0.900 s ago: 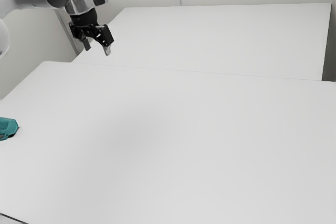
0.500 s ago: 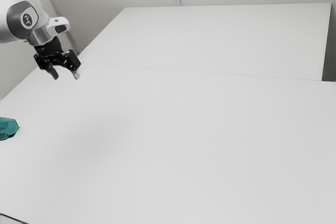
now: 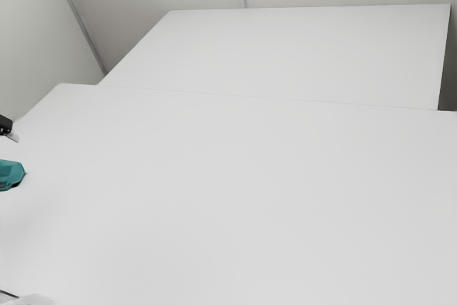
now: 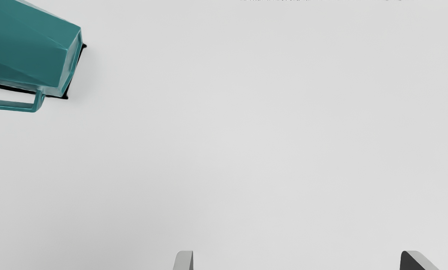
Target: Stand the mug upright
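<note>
On the white table (image 3: 250, 191), the mug (image 4: 25, 48) lies sideways, its handle (image 4: 39, 101) plain in the wrist view, jaws parted.

Bright, diffuse light across the white tabletop (image 3: 250, 191), with a faint, soft shadow beside the mug (image 4: 25, 48).

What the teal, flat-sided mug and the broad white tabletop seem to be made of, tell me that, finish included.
The teal, flat-sided mug looks like glazed ceramic with a soft sheen: pale light catches its edges, though hard plastic could look the same. The broad white tabletop seems to be smooth, matte laminate or painted board: even colour, no visible grain.
</note>
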`<move>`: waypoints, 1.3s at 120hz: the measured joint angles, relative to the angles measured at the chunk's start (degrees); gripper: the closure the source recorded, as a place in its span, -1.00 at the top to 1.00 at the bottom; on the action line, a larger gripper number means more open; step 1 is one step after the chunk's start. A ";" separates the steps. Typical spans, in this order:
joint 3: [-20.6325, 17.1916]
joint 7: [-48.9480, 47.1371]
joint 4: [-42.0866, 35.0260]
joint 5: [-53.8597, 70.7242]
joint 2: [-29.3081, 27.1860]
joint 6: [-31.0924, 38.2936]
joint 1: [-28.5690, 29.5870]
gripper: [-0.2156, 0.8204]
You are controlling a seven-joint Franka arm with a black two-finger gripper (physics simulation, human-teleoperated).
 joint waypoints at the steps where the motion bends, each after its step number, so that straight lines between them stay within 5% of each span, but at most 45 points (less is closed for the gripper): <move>1: -0.52 0.63 0.24 -0.55 0.44 0.00 0.91 0.58; 26: -5.28 16.48 6.97 -12.08 10.94 -0.53 11.76 0.58; 41: -13.17 26.12 8.99 -14.88 13.37 -4.58 24.75 0.57; 56: -14.10 35.26 10.61 -14.76 15.84 -8.06 33.12 0.55; 79: -10.55 47.01 17.72 -14.66 22.83 -10.67 33.53 0.54; 156: -11.02 67.54 40.40 -15.77 47.94 -7.33 31.81 0.51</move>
